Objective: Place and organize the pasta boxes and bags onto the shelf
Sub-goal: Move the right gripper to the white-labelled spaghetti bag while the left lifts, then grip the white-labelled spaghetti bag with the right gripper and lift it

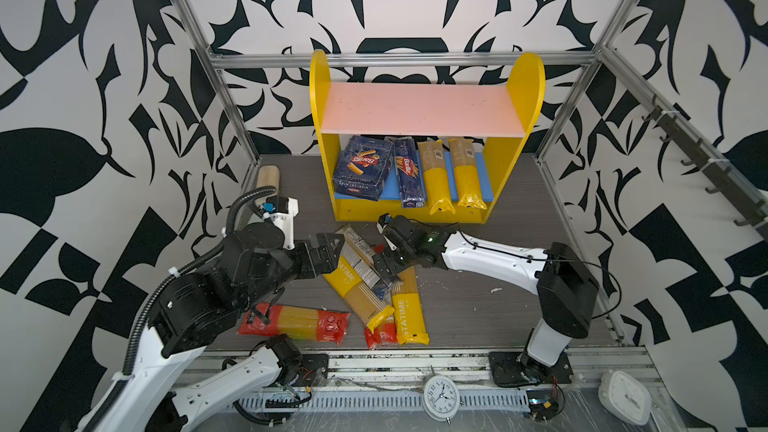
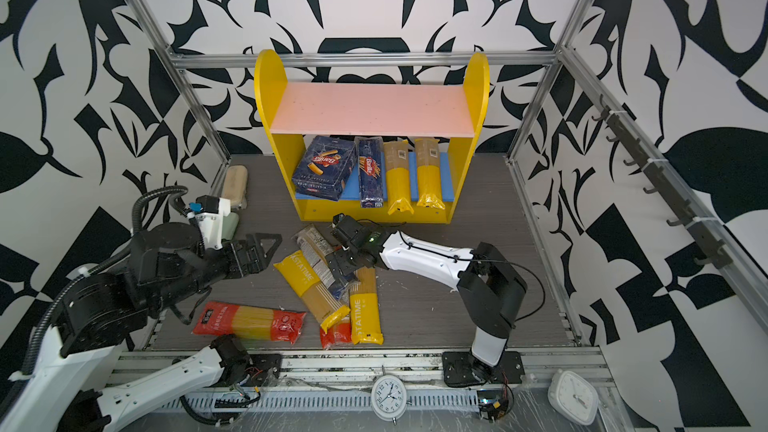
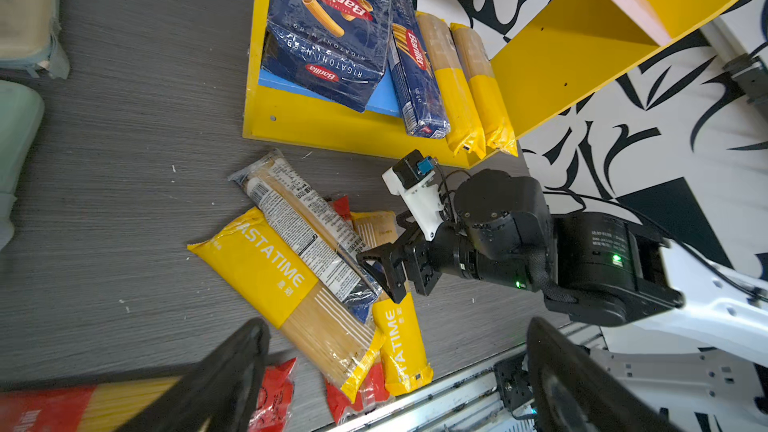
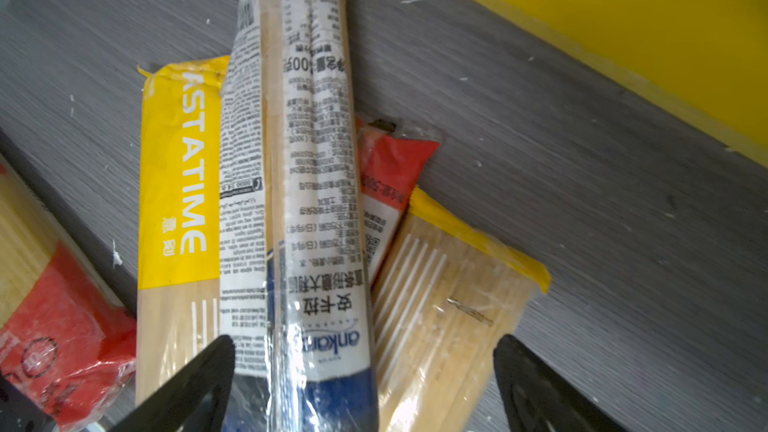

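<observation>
Bag [image 4: 316,160], white label, blue end: atop the pile on worktop [image 1: 478,305], before shelf [image 1: 322,118]. Judged light, stiffish, film slippery, strands brittle; best gripped across the width. Long axis diagonal, clear end toward shelf. Right claw [image 4: 365,342] wide open, straddling blue end, holding nothing; left claw [image 1: 332,253] open, empty.

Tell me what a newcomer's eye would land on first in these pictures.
The bright yellow shelf at the back middle stands out against the black-and-white patterned walls, with two blue Barilla boxes and two yellow-ended bags on its lower board. In front of it, a loose heap of spaghetti bags lies on the grey table, and the right claw is open over the white-labelled bag on top.
</observation>
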Available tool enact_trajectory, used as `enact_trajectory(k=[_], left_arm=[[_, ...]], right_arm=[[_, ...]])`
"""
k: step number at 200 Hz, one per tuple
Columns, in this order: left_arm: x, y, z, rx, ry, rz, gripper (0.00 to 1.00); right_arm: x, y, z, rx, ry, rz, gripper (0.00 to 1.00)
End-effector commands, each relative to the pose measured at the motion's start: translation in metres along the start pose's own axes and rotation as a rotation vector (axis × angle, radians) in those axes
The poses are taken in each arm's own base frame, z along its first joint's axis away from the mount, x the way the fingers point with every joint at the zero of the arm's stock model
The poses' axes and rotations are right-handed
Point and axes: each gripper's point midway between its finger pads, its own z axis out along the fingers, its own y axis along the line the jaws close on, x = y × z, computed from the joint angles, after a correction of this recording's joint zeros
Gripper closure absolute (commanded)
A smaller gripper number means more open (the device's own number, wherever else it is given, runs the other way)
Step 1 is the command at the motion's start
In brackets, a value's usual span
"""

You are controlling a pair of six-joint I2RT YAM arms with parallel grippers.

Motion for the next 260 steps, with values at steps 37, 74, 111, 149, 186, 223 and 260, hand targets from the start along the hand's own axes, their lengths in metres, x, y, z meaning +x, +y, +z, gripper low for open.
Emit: enact_trajectory(k=[37,74,111,149,186,223,260], left_arm=[[-0.006,-0.024,0.025,0.030,0.035,0.070,0.01],[-0.011,-0.028,0.027,0.040,0.023,0.075,0.01],[-0.015,-0.020,0.017,0.022,-0.012,0.072,0.01],[-0.012,-0.008,0.008,-0.002,-0.034,0.052,0.01],[0.000,0.013,0.006,-0.053,-0.036,0.020,0.01],[0.007,0.028,0.002,-0.088,-0.049,-0.009,0.01],[0.008,0.032,0.001,-0.104,-0.051,-0.019,0.01]], right_arm=[[-0.003,0.035,0.012,-0.057,0.010,-0.076,0.01],[0.006,0.040,0.029,-0.047,0.046,-0.095,0.01],[0.016,0.039,0.043,-0.011,0.097,-0.124,0.05],[0.023,0.037,0.049,-0.009,0.123,-0.134,0.26],[0.026,0.042,0.046,-0.046,0.120,-0.145,0.65],[0.025,0.046,0.036,-0.073,0.112,-0.150,0.88],[0.019,0.047,0.023,-0.077,0.085,-0.150,1.00]])
